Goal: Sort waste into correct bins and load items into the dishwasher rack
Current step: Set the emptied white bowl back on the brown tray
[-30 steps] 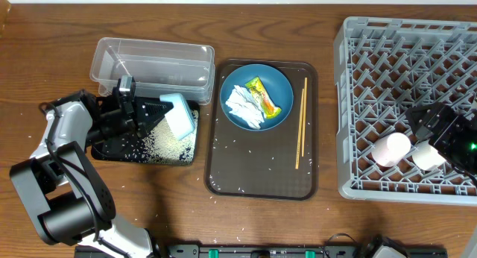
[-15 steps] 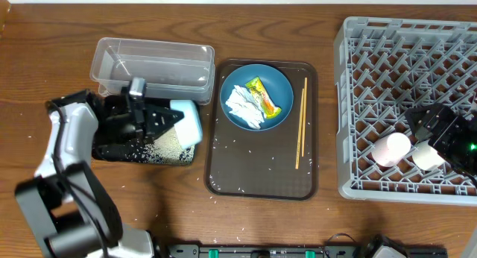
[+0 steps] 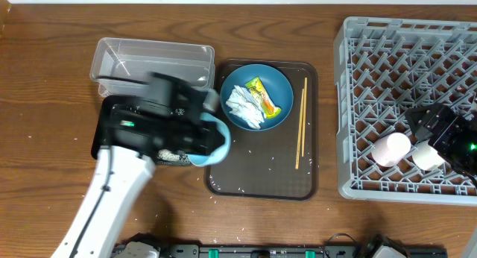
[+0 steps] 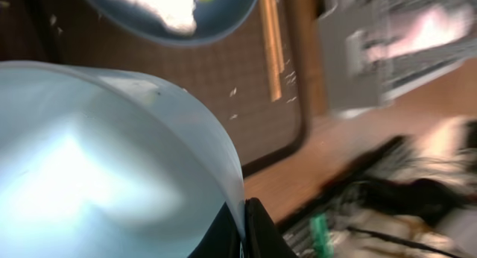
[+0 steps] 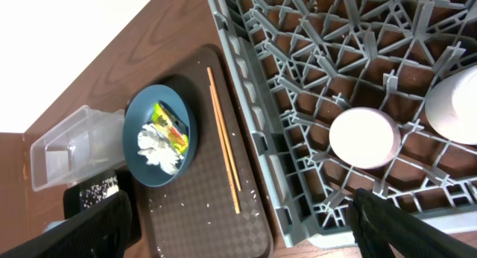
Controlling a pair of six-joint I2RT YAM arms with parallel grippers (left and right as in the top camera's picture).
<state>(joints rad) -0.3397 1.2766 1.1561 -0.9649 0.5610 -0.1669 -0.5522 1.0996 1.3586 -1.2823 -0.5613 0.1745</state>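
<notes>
**tom_k:** Left gripper (image 4: 240,230) is pinched onto the rim of the small bowl (image 3: 209,137), one finger inside, one outside. The bowl hangs over the seam between the black tray (image 3: 100,142) and the brown tray (image 3: 261,176), and its inside looks empty to me. The rice (image 3: 170,155) sits in the black tray. So I'd guess the bowl goes to the brown tray next. Any tips?

**rackrat:** Go high first. The blue dish (image 3: 282,85) with the tissue (image 3: 242,107) and wrapper (image 3: 262,95) lies right by the path, and the chopsticks (image 3: 301,124) are just right of it. The rack wall comes after that, so keep off all three when dropping. A rim pinch is a thin hold, so swing slowly or the bowl may twist.

**tom_k:** Where should it land?

**rackrat:** The near part of the brown tray looks free. The pink cup (image 3: 391,148) and the white cup (image 3: 428,155) sit near-right in the rack, and the right gripper (image 5: 242,232) hangs there with its fingers spread wide, holding nothing. Stay away from that corner, and seat the bowl on the tray before letting go.
</notes>
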